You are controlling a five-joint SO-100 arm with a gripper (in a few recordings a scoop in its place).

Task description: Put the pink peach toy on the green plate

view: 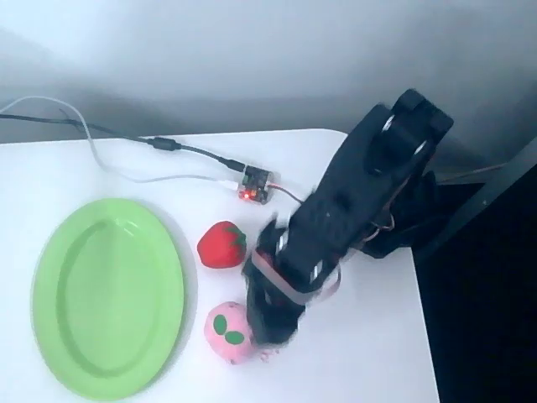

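Overhead view, left to right: the green plate is seen bare at the left; the pink peach toy lies on the table just beside its right rim, below the red strawberry toy. The gripper is lowered against the peach's right side; the state of the jaws cannot be told. The grasping step is judged in hand; a firm closure, lift and leftward carry are called for.

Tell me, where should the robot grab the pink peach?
Probably around the middle of the pink peach toy, coming from above. It is a small round ball, so any opposite sides work. The tool already sits at its right side, with the red strawberry toy clear behind and the green plate to the left.
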